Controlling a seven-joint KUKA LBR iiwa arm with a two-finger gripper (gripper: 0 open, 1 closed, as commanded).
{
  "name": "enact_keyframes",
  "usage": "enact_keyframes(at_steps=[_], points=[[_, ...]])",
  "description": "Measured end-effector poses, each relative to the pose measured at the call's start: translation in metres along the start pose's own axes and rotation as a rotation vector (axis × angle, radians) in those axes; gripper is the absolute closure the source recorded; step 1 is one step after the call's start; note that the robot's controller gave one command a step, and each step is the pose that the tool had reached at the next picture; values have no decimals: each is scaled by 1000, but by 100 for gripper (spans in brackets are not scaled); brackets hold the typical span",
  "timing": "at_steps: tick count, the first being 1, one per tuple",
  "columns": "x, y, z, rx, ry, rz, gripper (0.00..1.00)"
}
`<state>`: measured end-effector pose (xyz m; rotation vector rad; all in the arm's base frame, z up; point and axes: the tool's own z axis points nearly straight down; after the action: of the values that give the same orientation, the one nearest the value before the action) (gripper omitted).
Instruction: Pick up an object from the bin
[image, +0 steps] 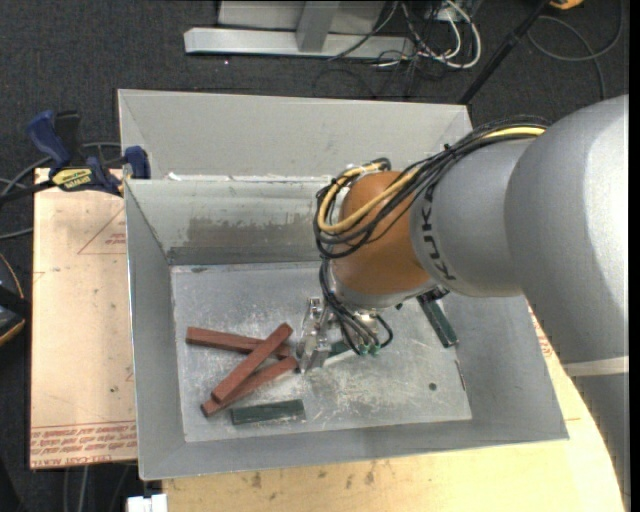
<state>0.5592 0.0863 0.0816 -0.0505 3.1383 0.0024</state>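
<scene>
My gripper (312, 345) hangs low over the middle of the bin floor, its metal fingers pointing down at the right ends of the red-brown sticks. Three red-brown wooden sticks lie crossed to its left: one flat along the top (228, 341), one slanting up toward the fingers (251, 366), one under it (250, 386). The fingertips stand at or against the upper ends of the slanted sticks; I cannot tell whether anything is between them. A dark green bar (267, 411) lies in front of the sticks. Something small and green (348, 347) shows just right of the fingers.
A dark green bar (437, 322) lies at the right of the bin floor, partly under the arm. The arm with its orange cover and cables hides the bin's centre-right. Bare floor stretches along the front right and the back left.
</scene>
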Motion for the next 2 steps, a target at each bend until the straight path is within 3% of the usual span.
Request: enact_keyframes(at_steps=[2], points=[[3, -1, -13, 1, 7, -53, 100]])
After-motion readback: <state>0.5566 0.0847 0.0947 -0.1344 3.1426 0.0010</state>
